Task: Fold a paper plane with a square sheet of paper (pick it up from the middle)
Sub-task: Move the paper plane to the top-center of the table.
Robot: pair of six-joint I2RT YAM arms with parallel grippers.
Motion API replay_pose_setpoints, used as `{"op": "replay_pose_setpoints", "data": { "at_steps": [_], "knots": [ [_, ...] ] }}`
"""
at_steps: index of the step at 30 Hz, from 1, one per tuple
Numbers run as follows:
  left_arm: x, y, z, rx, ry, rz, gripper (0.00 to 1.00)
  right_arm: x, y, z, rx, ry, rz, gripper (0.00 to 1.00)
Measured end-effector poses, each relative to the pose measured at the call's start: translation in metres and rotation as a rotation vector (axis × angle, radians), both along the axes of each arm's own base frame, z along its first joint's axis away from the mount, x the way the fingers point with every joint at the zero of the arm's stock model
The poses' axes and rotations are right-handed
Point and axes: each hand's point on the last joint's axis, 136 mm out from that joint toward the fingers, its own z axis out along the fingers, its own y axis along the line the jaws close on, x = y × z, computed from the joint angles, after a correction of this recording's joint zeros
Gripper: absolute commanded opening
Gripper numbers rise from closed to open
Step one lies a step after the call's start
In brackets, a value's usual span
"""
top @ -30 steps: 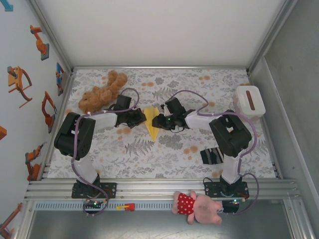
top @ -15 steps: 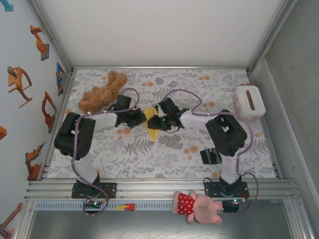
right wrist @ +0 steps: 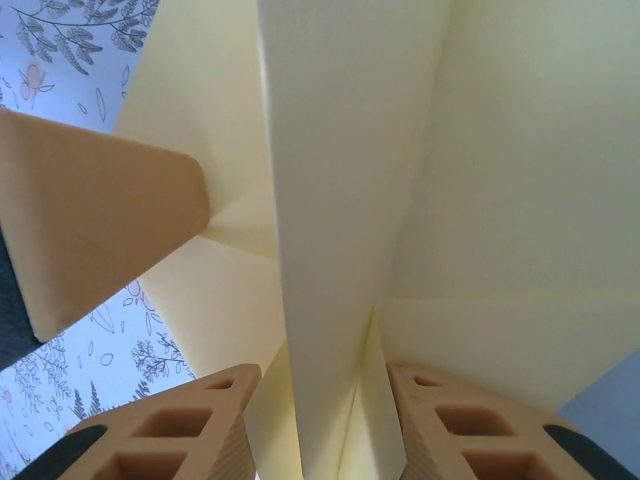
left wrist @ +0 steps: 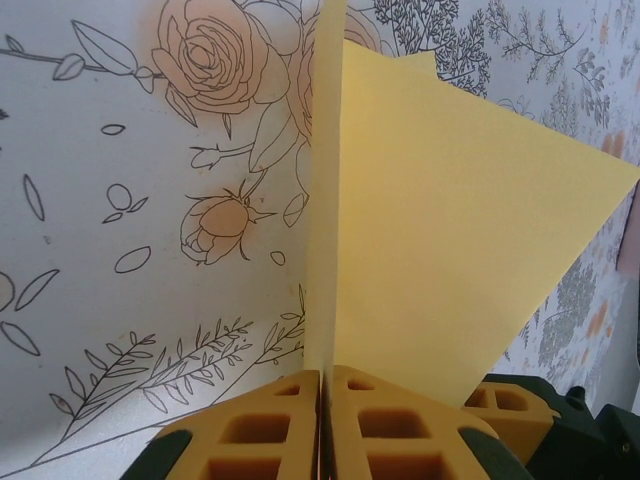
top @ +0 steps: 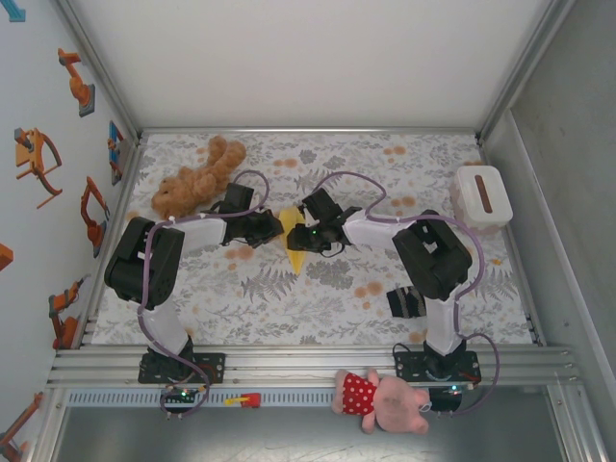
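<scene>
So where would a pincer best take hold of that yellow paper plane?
Probably the centre crease of the paper plane, where the layers stand up as one thin ridge. Come edge-on from its side, fingers closing flat on both faces, as the left pincer grips it; the spread wings would likely just bend.

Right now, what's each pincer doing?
Left pincer: closed on the paper plane.
Right pincer: open, jaws either side of the plane's fold.
</scene>
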Motion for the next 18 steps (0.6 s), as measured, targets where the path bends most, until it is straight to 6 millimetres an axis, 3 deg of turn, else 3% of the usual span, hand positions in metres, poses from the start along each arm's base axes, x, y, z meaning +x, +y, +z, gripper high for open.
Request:
{"op": "replay_pose_setpoints", "data": {
  "at_steps": [10,15,18],
  "knots": [
    [0.000,0.000,0.000,-0.002,0.004,0.005,0.18,-0.001,-0.004,-0.007,-0.032,0.007,-0.010,0.25],
    [0.000,0.001,0.002,-0.002,0.004,0.014,0.31,0.000,-0.005,-0.009,-0.050,0.009,-0.018,0.14],
    [-0.001,0.008,0.008,0.008,-0.010,0.030,0.44,0.002,-0.011,-0.011,-0.090,-0.002,-0.034,0.07]
  ]
}}
